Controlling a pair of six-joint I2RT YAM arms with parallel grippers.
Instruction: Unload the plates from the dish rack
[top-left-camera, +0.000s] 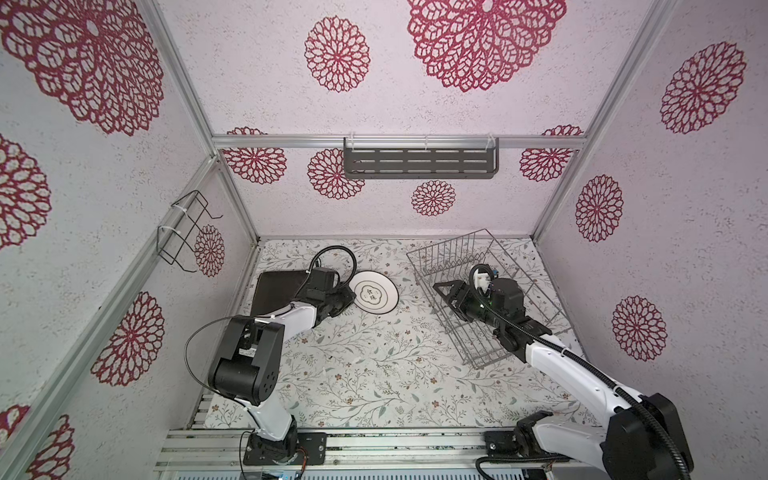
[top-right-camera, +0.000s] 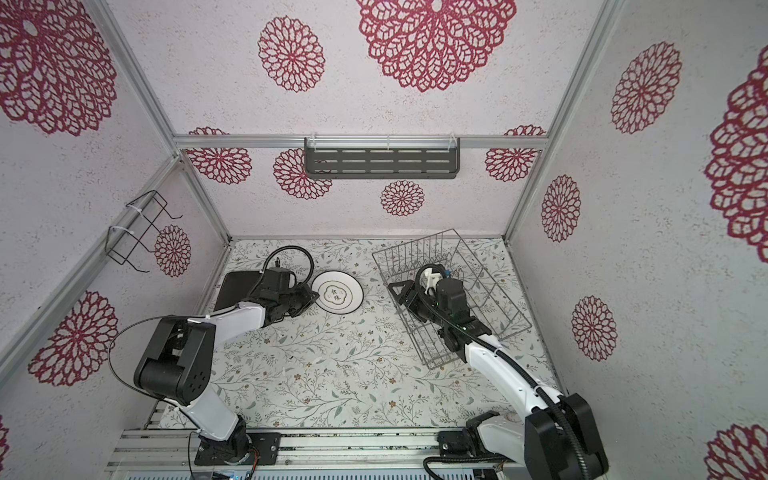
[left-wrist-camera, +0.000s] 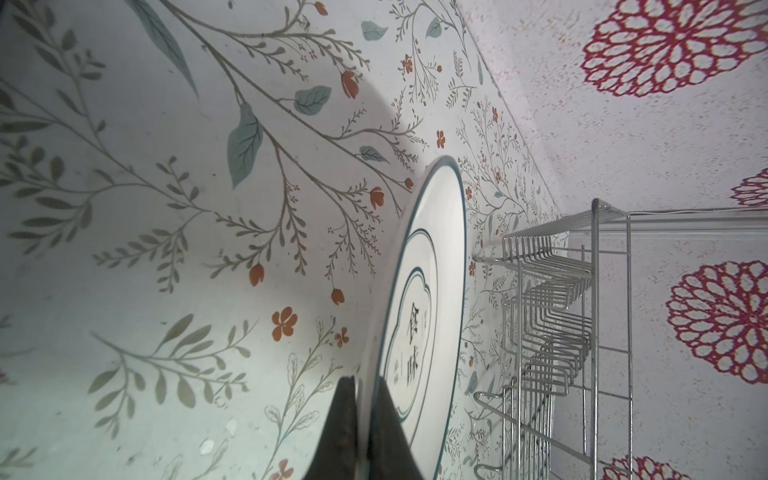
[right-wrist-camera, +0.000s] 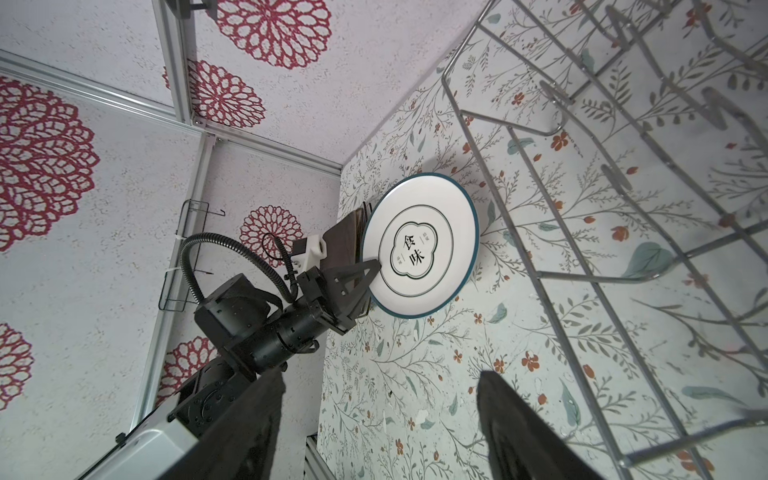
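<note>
Left gripper (left-wrist-camera: 365, 376) tight on round plate (top-left-camera: 374, 296) (rim); right gripper (right-wrist-camera: 380, 376) agape by dish rack (top-left-camera: 449, 248)

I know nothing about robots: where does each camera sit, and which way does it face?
Top views: high above the table's front, looking down toward the back wall; left arm and right arm show whole.
Left wrist: behind the left gripper, whose fingers pinch the round plate; dish rack beyond.
Right wrist: at the dish rack, facing the left arm and plate; fingers of the open right gripper show.
Shared: all views show the round plate.
</note>
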